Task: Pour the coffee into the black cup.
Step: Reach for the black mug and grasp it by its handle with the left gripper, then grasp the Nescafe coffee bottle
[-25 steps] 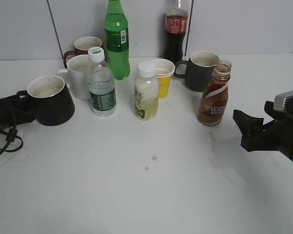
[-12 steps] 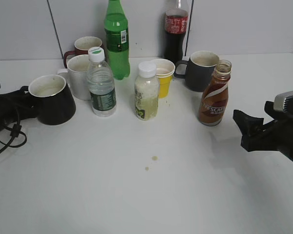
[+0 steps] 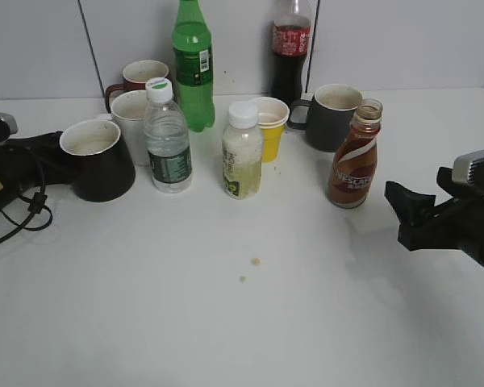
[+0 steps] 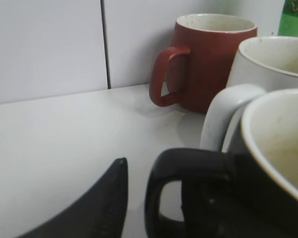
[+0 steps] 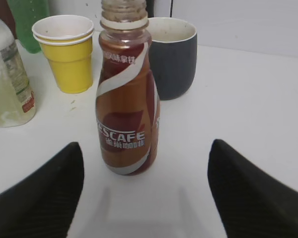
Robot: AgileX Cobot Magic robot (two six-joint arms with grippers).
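The black cup point(image 3: 101, 165) stands at the left of the table, cream inside showing. Its rim and loop handle fill the lower right of the left wrist view point(image 4: 268, 173). My left gripper point(image 3: 52, 157) is at the handle. One finger point(image 4: 134, 193) lies just left of the loop and the other is hidden. The coffee bottle point(image 3: 354, 161), capless with a brown Nescafe label, stands upright at the right. My right gripper point(image 3: 407, 211) is open and empty just right of it. In the right wrist view point(image 5: 146, 186) the bottle point(image 5: 126, 109) stands ahead between the fingers, untouched.
A white mug point(image 3: 129, 121) and a maroon mug point(image 3: 141, 76) stand close behind the black cup. A water bottle point(image 3: 167, 141), a green bottle point(image 3: 193, 64), a milky bottle point(image 3: 242, 153), yellow cups point(image 3: 270, 125), a cola bottle point(image 3: 290, 52) and a dark grey mug point(image 3: 332, 117) crowd the back.
The black cup and my left gripper have moved together to the right and slightly back, toward the white mug. The right gripper and the coffee bottle have not moved.
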